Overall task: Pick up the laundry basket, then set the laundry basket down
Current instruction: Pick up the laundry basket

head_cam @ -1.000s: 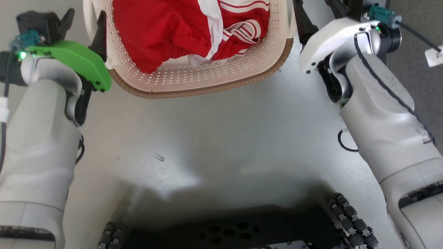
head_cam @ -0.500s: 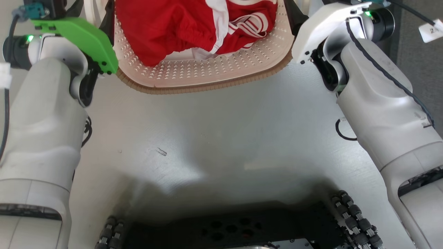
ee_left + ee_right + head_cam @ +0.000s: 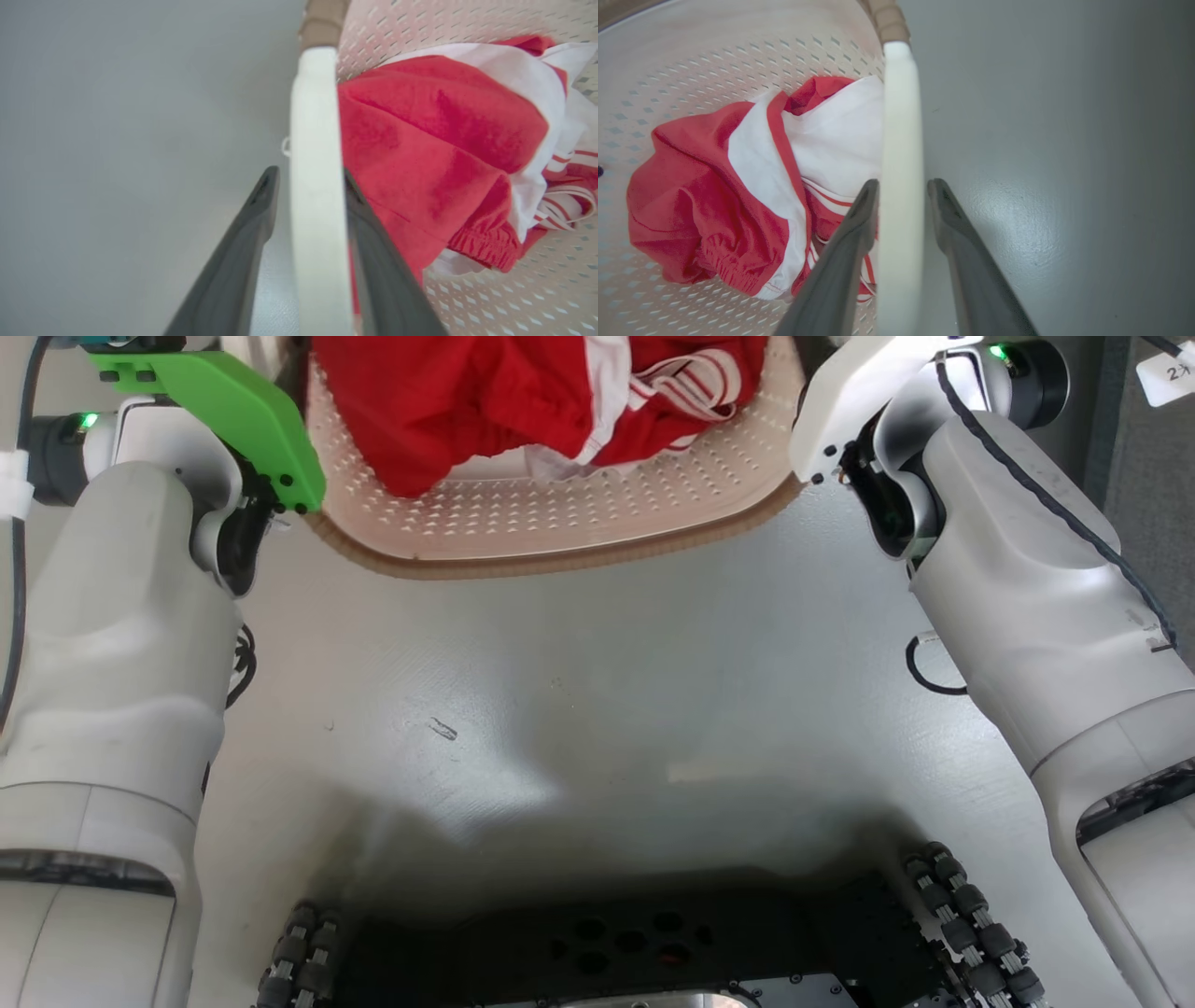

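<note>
Pale grey floor (image 3: 597,709). Laundry basket (image 3: 560,513): cream-white, perforated, brown woven-look rim, red-and-white garment (image 3: 485,392) inside, resting on the floor between both grippers. Left gripper (image 3: 308,172) is closing on the left loop handle (image 3: 315,116), one finger either side. Right gripper (image 3: 903,182) is closing on the right loop handle (image 3: 901,116) likewise.

Glossy pale grey floor (image 3: 597,644), softly lit.
A small dark scuff (image 3: 442,729) marks it; a darker grey strip (image 3: 1150,467) borders one edge.
</note>
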